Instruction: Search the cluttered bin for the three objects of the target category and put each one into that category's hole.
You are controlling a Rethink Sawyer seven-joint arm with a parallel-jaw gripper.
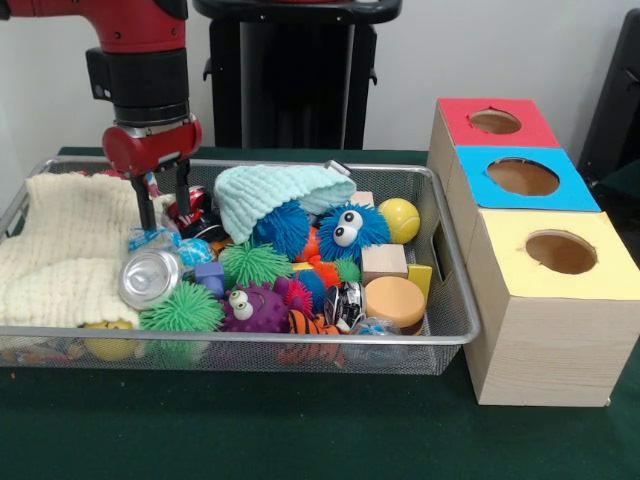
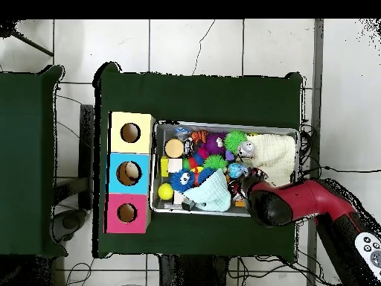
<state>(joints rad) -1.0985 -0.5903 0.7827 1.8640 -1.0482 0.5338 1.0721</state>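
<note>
The mesh bin [image 1: 455, 335] sits on the green table [image 1: 300, 430], packed with toys: a blue furry ball with googly eyes [image 1: 350, 228], a purple spiky one with eyes [image 1: 252, 308], green spiky balls [image 1: 255, 263], a yellow ball [image 1: 400, 219], a wooden cube [image 1: 384, 262], a round wooden disc [image 1: 394, 300], a blue block [image 1: 209, 277] and a silver can [image 1: 150, 277] lying on its side. A cream knitted cloth [image 1: 60, 245] covers the bin's end beside the can, and a mint knitted cloth [image 1: 275, 195] drapes over the toys at the middle. The gripper [image 1: 163, 200] hangs inside the bin between the two cloths, just behind the can, its two dark fingers [image 1: 146, 208] spread apart with nothing between them. Touching the bin's other end stands the wooden box [image 1: 540, 340], its three round holes set in a red panel [image 1: 495, 121], a blue panel [image 1: 523, 177] and a yellow panel [image 1: 560, 253].
</note>
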